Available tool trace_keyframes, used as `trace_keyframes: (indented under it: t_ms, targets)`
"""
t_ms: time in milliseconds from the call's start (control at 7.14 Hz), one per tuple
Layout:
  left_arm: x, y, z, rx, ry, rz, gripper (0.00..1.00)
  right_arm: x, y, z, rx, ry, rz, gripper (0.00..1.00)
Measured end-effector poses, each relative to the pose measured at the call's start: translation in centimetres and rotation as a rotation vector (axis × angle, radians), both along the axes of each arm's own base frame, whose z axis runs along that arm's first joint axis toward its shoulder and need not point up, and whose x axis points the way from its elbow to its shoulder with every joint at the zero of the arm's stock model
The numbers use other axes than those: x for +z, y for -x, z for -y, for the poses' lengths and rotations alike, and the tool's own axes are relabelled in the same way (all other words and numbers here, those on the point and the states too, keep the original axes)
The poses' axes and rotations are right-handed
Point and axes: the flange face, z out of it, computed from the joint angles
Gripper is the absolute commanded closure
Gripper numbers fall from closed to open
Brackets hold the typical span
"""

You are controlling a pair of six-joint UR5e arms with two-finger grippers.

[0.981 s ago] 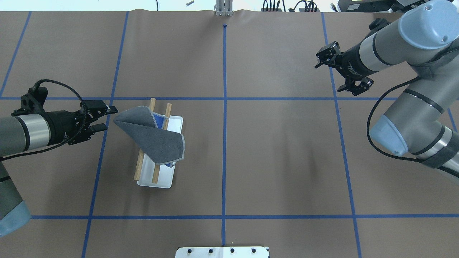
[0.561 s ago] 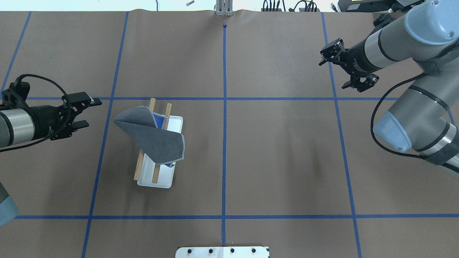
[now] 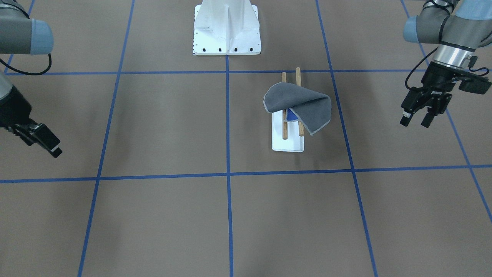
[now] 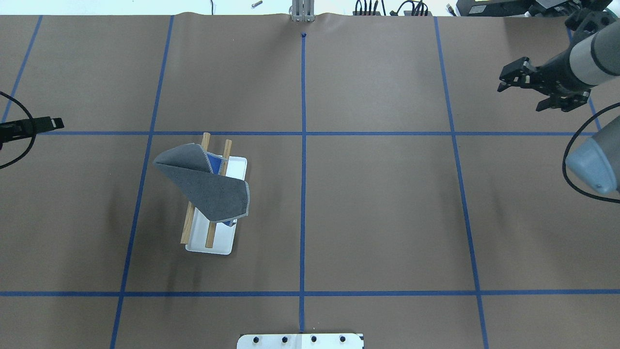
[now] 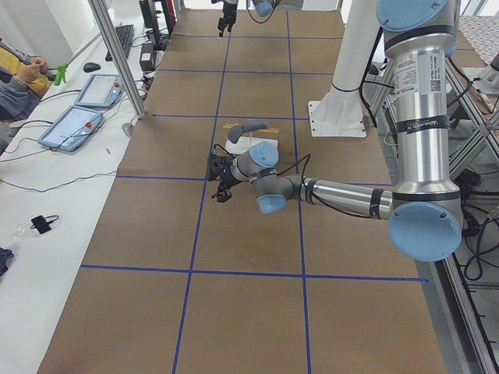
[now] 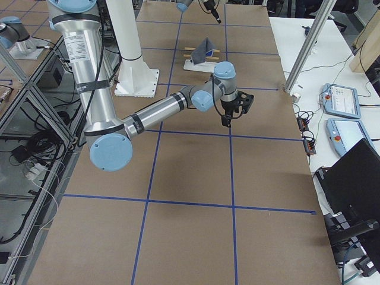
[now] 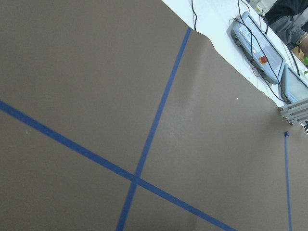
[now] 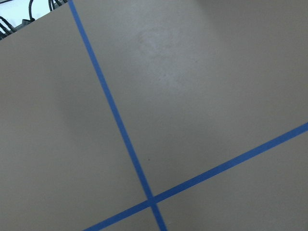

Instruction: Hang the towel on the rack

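The towel, dark grey side up with a bit of blue showing beneath, lies draped over the two wooden rods of the rack, left of the table's middle. It also shows in the front view, over the rack's white base. My left gripper is open and empty, well away from the towel towards the table's left end. Only its fingers show at the overhead view's left edge. My right gripper is open and empty, far off at the back right.
The large white bolted pedestal stands at the robot's side of the table. Blue tape lines divide the brown table cover into squares. Operators' tablets and cables lie on the white bench beyond the far edge.
My left gripper has drawn back to the left, away from the towel, almost out of the overhead view. My right gripper has moved right. The towel has stayed on the rack.
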Motion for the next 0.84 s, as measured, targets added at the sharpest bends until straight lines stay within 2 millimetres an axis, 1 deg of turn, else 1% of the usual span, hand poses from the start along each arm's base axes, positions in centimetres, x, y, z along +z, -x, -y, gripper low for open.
trace_keyframes:
  t_ms: [140, 280, 420, 561, 701, 841]
  targets:
    - [2.5, 2.2, 0.7, 0.065, -0.061, 0.144, 0.02, 2.4, -3.3, 0.4, -0.059, -0.041, -0.026, 0.0]
    - [4.9, 5.0, 1.4, 0.144, -0.085, 0.248, 0.02, 4.6, -6.7, 0.5, -0.114, -0.074, -0.035, 0.0]
    - [7.0, 7.5, 1.7, 0.223, -0.079, 0.307, 0.02, 7.2, -9.7, 0.1, -0.17, -0.108, -0.048, 0.0]
    - [8.9, 9.3, 1.6, 0.309, -0.05, 0.325, 0.02, 10.1, -12.2, -1.1, -0.235, -0.146, -0.079, 0.0]
    - [10.0, 10.5, 1.3, 0.379, 0.003, 0.29, 0.02, 13.0, -14.8, -2.6, -0.29, -0.18, -0.112, 0.0]
    - [10.4, 11.5, 1.1, 0.424, 0.053, 0.235, 0.02, 15.6, -17.2, -3.9, -0.332, -0.206, -0.141, 0.0]
